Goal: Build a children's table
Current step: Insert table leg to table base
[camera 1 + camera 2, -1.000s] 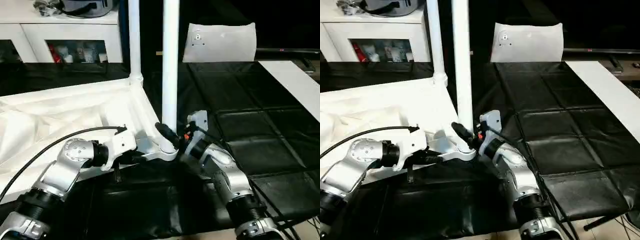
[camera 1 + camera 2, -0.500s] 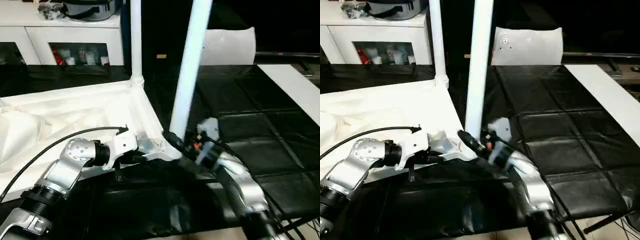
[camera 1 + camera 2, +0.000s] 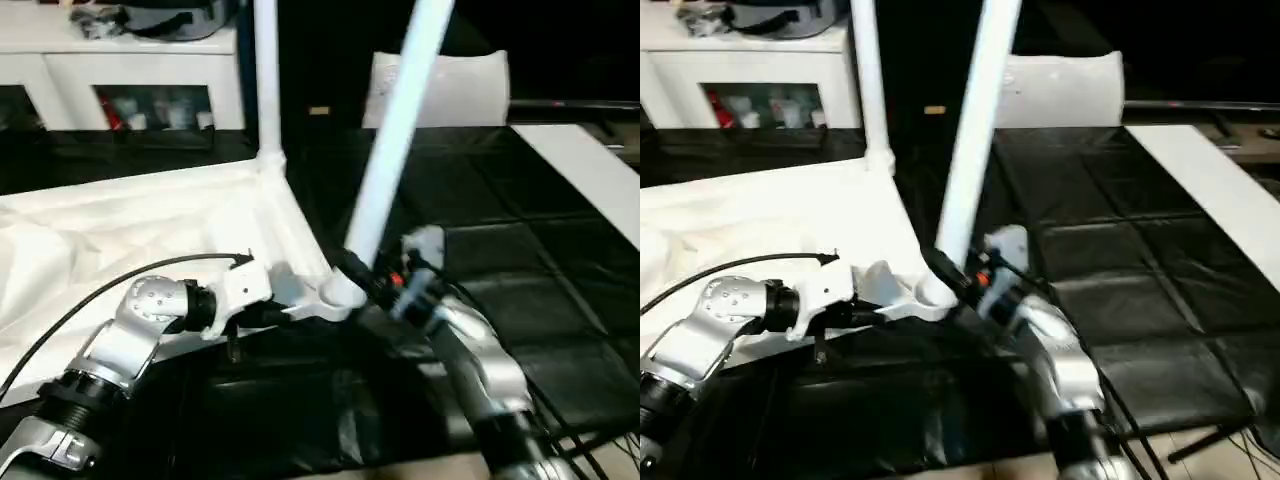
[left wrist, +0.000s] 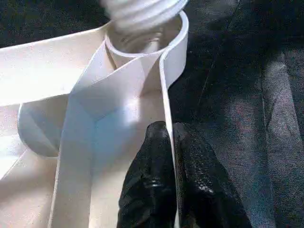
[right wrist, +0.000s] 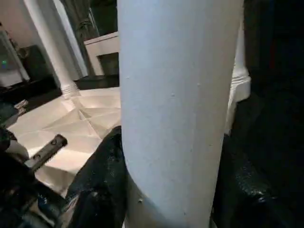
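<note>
The white table top [image 3: 130,230] lies upside down on the black work surface. One white leg [image 3: 266,80] stands upright in its far corner socket. A second leg [image 3: 395,140] leans to the right, its threaded end [image 4: 142,9] at the mouth of the near corner socket [image 3: 335,292]. My right gripper [image 3: 358,272] is shut on this leg low down, with black fingers [image 5: 102,180] on both sides of it. My left gripper [image 4: 171,137] is shut on the top's rim wall just beside that socket.
A white cabinet [image 3: 120,60] with shelves stands at the back left. At the back of the work surface stands a white panel [image 3: 470,85], and a long white board [image 3: 590,170] lies to the right. A black cable [image 3: 120,285] arcs over my left forearm.
The leg in my right gripper has tipped from upright to leaning right, and the right arm has shifted right with it. The left gripper has stayed on the rim.
</note>
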### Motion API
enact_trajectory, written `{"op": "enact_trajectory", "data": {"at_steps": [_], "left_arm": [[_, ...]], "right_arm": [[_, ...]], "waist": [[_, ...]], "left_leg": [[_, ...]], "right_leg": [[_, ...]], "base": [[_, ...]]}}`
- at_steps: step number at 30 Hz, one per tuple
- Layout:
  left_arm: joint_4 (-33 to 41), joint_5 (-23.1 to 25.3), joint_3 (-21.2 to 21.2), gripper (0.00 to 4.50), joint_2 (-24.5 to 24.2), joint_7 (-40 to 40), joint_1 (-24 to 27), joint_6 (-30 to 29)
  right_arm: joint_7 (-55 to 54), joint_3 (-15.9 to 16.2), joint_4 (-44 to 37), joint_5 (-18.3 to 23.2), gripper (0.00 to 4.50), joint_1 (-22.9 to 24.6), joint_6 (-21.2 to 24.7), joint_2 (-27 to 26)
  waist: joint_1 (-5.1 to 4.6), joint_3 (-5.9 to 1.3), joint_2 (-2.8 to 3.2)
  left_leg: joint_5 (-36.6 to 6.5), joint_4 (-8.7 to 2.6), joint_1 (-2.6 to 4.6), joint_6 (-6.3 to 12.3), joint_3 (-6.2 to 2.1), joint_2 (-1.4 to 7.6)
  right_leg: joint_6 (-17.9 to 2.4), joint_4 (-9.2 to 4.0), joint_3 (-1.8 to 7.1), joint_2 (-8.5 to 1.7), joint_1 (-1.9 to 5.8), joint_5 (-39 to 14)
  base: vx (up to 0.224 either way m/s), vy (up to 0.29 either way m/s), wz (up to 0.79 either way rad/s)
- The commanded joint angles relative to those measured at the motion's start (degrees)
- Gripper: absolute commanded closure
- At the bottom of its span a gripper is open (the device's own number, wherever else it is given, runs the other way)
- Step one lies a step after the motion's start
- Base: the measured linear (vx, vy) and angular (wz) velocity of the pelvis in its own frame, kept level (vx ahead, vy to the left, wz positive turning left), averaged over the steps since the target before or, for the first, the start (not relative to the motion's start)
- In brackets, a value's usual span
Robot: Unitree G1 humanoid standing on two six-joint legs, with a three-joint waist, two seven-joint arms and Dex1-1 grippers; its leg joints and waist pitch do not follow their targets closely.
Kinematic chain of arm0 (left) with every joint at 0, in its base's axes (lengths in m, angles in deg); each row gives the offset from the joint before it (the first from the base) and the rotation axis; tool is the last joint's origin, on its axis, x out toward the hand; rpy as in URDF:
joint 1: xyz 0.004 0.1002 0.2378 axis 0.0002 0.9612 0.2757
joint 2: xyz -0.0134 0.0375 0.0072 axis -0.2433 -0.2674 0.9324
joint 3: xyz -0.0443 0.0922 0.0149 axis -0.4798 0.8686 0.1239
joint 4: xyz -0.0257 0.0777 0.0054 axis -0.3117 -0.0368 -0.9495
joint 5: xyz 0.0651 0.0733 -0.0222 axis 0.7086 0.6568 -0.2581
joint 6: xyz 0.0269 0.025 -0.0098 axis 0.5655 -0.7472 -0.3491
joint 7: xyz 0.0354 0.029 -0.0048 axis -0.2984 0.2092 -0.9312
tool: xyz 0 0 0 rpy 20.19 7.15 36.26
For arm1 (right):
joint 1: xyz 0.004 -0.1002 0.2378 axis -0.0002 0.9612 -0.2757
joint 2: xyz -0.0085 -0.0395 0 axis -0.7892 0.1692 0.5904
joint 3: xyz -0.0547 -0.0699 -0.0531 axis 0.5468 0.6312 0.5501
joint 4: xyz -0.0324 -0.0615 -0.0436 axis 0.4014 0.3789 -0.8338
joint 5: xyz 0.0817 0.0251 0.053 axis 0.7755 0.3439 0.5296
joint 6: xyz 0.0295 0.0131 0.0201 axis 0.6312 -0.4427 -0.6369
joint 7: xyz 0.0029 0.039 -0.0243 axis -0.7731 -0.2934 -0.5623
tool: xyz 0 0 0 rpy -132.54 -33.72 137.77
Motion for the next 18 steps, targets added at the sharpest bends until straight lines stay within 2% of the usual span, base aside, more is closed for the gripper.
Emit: {"op": "enact_trajectory", "data": {"at_steps": [1,5,10,12,15,17,18], "left_arm": [[-2.5,2.5,2.3,4.50,-1.1,1.0,0.9,-0.7],[-2.1,2.6,2.1,4.50,-1.0,1.0,1.1,-1.0],[-2.0,2.7,2.1,4.50,-1.1,0.9,1.1,-1.1],[-2.0,2.7,1.9,4.50,-1.2,0.6,1.2,-1.2],[-1.8,2.8,1.7,4.50,-1.3,0.5,1.3,-1.3],[-1.9,2.8,1.7,4.50,-1.3,0.4,1.3,-1.3],[-2.0,2.9,1.7,4.50,-1.4,0.4,1.3,-1.2]], "right_arm": [[-0.1,-0.1,2.2,-0.7,2.61,-0.9,-1.5,-0.6],[-0.8,-0.3,6.6,-1.6,2.61,-2.3,-4.1,-2.2],[-1.1,0.1,8.6,-3.1,2.61,-1.8,-7.0,-1.9],[-1.3,-0.2,10.4,-4.8,2.61,0.3,-10.6,-1.1],[-1.0,-0.9,10.1,-4.7,2.61,2.5,-12.3,-0.4],[-1.1,-1.2,9.4,-4.6,2.61,3.3,-12.5,-0.1],[-1.1,-1.7,8.2,-4.3,2.61,4.5,-12.7,0.4]], "waist": [[-0.14,-2.50,1.01],[-0.17,-2.23,1.14],[-0.17,-2.12,1.02],[-0.13,-2.07,1.00],[-0.18,-2.20,1.02],[-0.11,-2.27,1.23],[-0.08,-2.34,1.11]], "left_leg": [[-10.8,-3.54,-0.99,0.82,0.76,0.32],[-12.9,-3.73,-0.85,0.42,0.69,0.37],[-13.9,-3.77,-0.78,0.40,0.68,0.32],[-13.8,-3.76,-0.81,0.48,0.71,0.33],[-13.7,-3.78,-0.78,0.69,0.69,0.38],[-13.1,-3.84,-0.78,0.72,0.63,0.51],[-13.0,-3.84,-0.76,0.76,0.66,0.54]], "right_leg": [[-9.1,-4.08,3.40,-3.96,2.50,-13.4],[-8.4,-4.43,3.37,-4.12,2.44,-17.2],[-7.4,-4.74,3.43,-4.17,2.42,-20.0],[-7.2,-4.81,3.42,-4.16,2.36,-20.4],[-7.4,-4.71,3.44,-4.07,2.39,-19.2],[-8.1,-4.38,3.48,-3.99,2.43,-16.6],[-8.5,-4.25,3.48,-3.91,2.54,-15.1]], "base": [[0.000,0.000,0.00],[0.000,0.000,0.00],[0.000,0.000,0.00],[0.000,0.000,0.00],[0.000,0.000,0.00],[0.000,0.000,0.00],[0.000,0.000,0.00]]}}
